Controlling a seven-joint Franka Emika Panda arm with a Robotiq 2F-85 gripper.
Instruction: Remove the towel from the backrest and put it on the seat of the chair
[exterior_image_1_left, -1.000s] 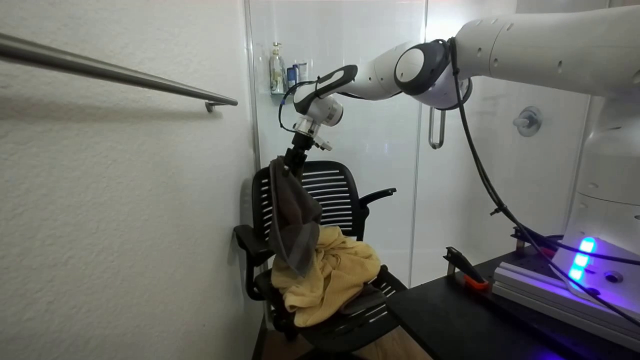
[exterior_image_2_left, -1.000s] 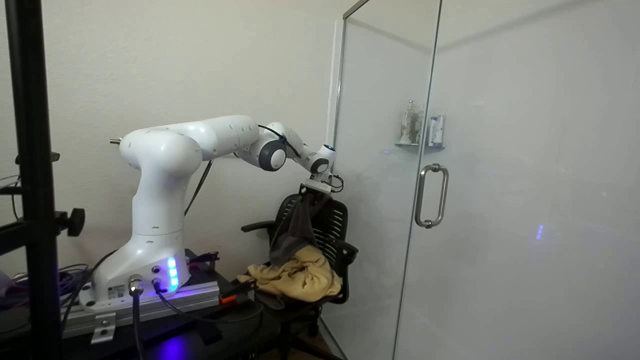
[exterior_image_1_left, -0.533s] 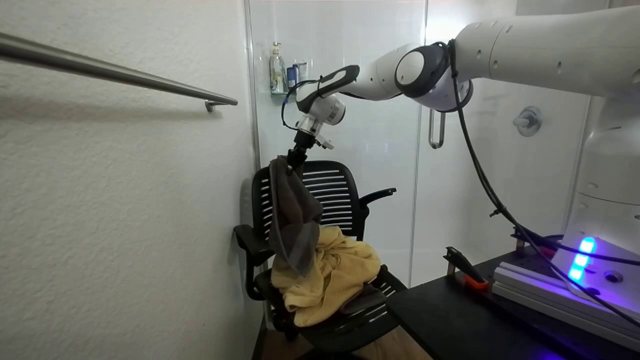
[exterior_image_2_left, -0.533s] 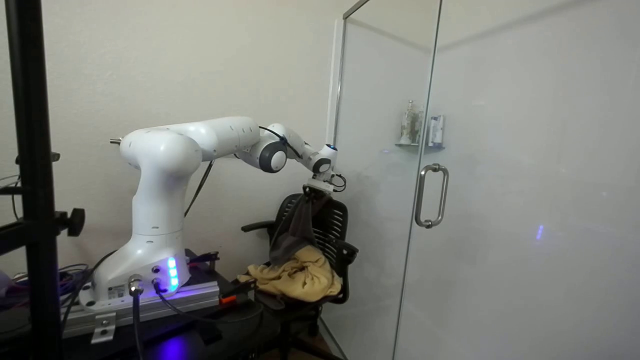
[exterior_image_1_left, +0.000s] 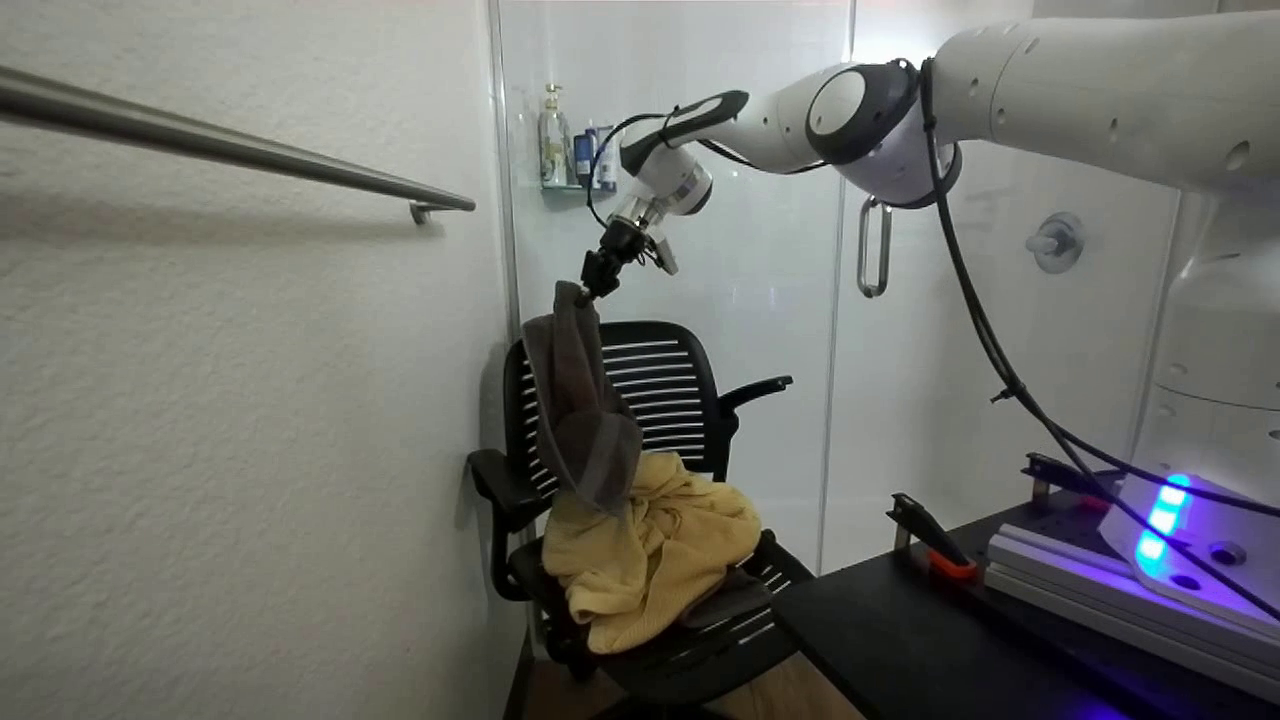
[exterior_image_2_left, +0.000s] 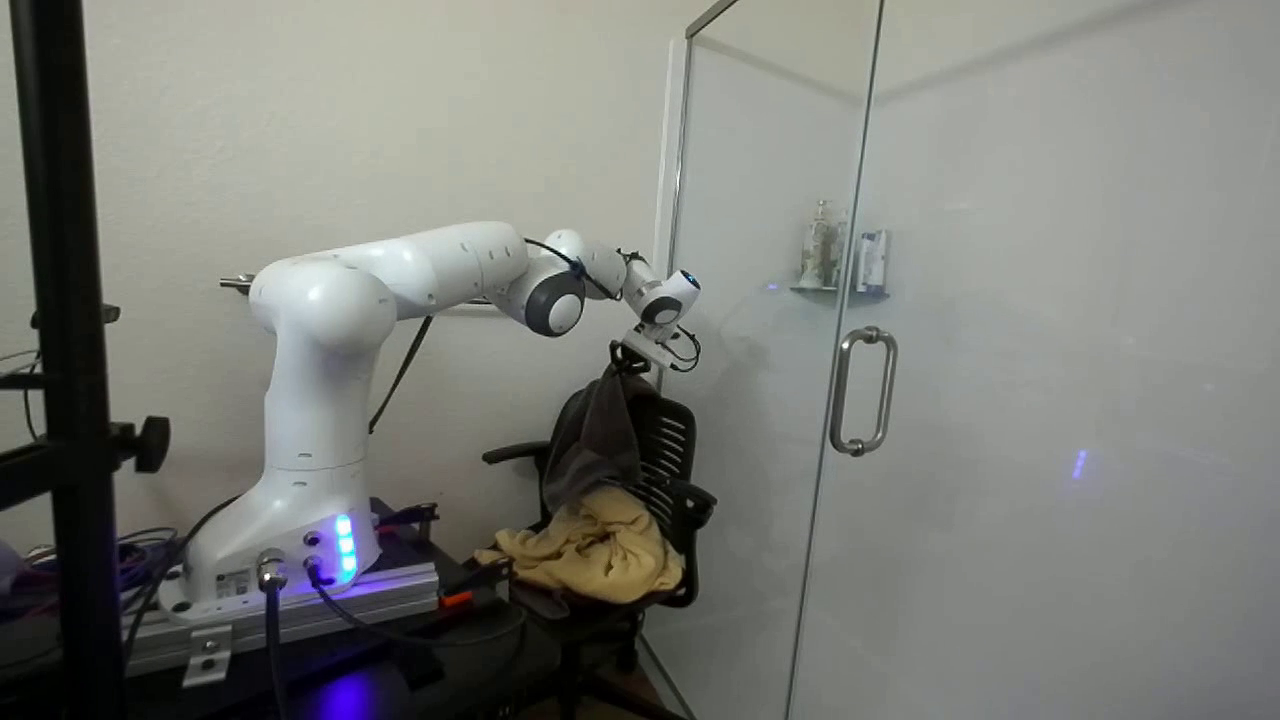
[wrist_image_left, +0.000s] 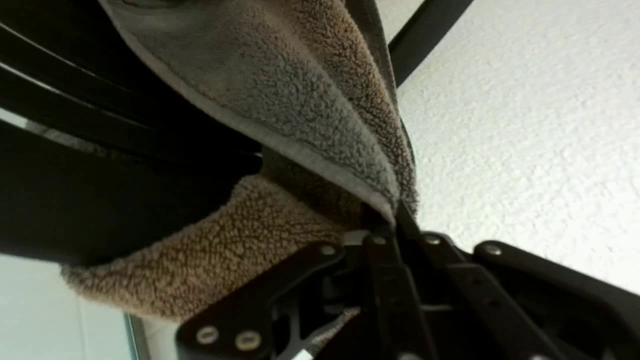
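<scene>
A grey-brown towel (exterior_image_1_left: 580, 400) hangs in front of the chair's black slatted backrest (exterior_image_1_left: 660, 390), its upper end raised above the backrest's top edge. My gripper (exterior_image_1_left: 589, 292) is shut on that upper end. In the wrist view the fingertips (wrist_image_left: 409, 222) pinch the towel's pale hem, and a brown fold (wrist_image_left: 240, 235) spreads beside them. The towel's lower part reaches down to a yellow cloth (exterior_image_2_left: 610, 550) heaped on the chair seat (exterior_image_1_left: 690, 675). Whether any of the towel still lies behind the backrest is hard to tell.
Armrests (exterior_image_1_left: 755, 393) flank the backrest. A wall with a metal rail (exterior_image_1_left: 300, 160) runs close by the chair. The glass shower panel (exterior_image_2_left: 760, 420) stands by the chair, and the robot's black table (exterior_image_1_left: 880, 620) stands near the seat. A dark cloth (exterior_image_1_left: 728, 598) shows under the yellow one.
My gripper has closed on the towel and moved up and tilted. The towel's upper end has risen with it, and its lower corner has drawn upward over the yellow cloth.
</scene>
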